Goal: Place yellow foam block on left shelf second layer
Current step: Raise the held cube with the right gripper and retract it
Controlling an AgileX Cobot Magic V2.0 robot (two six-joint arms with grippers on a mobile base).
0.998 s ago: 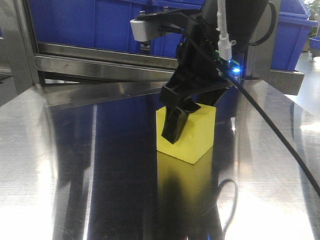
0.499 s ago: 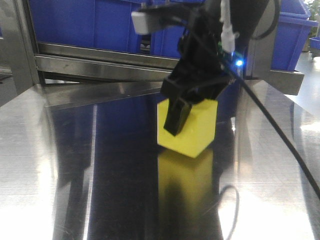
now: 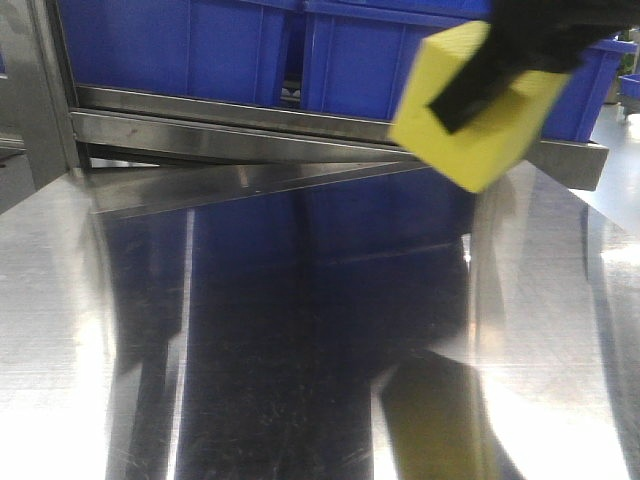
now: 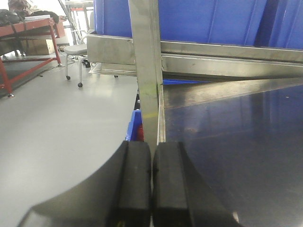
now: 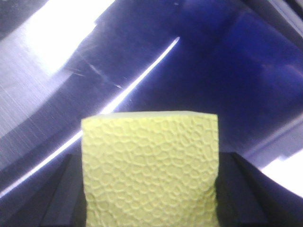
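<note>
finding: the yellow foam block [image 3: 470,120] is off the bench [image 3: 300,330], held in the air at the upper right of the front view. it sits about level with the steel shelf rail [image 3: 230,125] and in front of the blue bins [image 3: 180,45].

right end effector [image 3: 485,95]: clenched on the block, with one dark finger across its near face. in the wrist view the block fills the gap between both fingers.

orientation: the block is a cube with no long axis to align. it is tilted, one corner lowest.

left end effector [image 4: 151,184]: pads pressed together, nothing between them. it is parked low by the upright post [image 4: 147,71] at the bench's left edge.

judgement: the carry falls to the right arm, and the target should lie to its left. the second layer cannot be identified in these views.
</note>
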